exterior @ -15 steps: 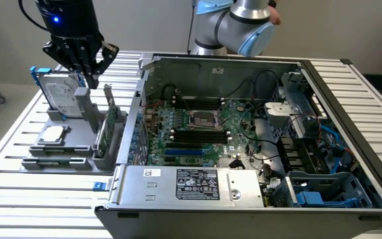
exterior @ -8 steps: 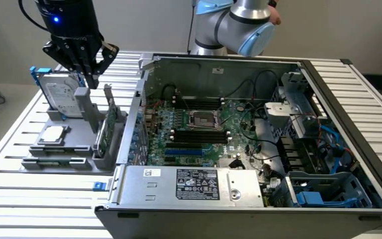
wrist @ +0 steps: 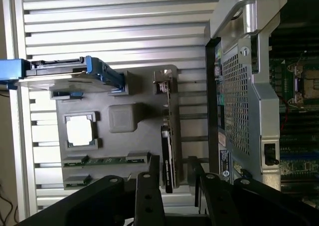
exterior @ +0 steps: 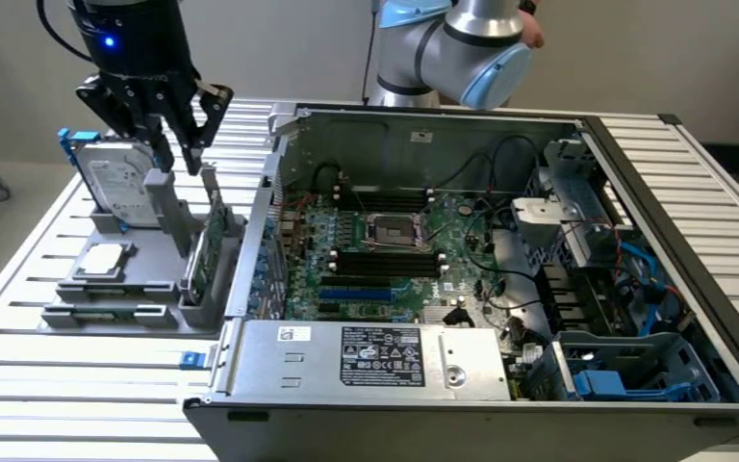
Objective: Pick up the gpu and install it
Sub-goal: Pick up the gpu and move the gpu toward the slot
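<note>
The gpu (exterior: 207,245) stands on its edge in a grey holder (exterior: 113,313) on the slatted table, at the exterior view's left beside the open computer case. In the wrist view the gpu (wrist: 167,146) shows edge-on as a slim black and green strip. My gripper (exterior: 177,162) hangs just above its upper end, open, with nothing held. From the wrist camera, my gripper (wrist: 172,178) has one black finger (wrist: 148,196) on each side of the card's line.
The holder also carries a silver hard drive in a blue frame (exterior: 119,183), a processor chip (exterior: 103,258) and a memory stick (wrist: 104,160). The open case (exterior: 626,192) shows the motherboard (exterior: 383,241), blue slots (exterior: 359,294) and a power supply (exterior: 369,356). The case wall (wrist: 244,101) stands close beside the card.
</note>
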Robot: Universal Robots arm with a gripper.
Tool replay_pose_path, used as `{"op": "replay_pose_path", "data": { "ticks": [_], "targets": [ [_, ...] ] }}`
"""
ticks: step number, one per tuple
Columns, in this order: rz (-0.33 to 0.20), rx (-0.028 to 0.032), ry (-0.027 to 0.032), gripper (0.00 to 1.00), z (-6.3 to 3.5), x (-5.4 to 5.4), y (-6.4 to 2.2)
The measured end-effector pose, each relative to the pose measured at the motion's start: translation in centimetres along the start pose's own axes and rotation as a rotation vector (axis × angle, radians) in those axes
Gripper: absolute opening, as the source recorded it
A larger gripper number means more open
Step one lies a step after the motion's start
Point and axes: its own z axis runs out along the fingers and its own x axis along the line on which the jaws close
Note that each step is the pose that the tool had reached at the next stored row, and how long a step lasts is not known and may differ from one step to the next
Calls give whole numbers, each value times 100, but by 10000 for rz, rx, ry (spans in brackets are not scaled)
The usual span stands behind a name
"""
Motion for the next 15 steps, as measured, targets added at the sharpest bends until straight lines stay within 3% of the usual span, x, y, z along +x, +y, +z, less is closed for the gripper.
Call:
{"op": "replay_pose_path", "data": {
  "ticks": [15],
  "targets": [
    [-559,17,30,36,274,47,-18]
  ]
}}
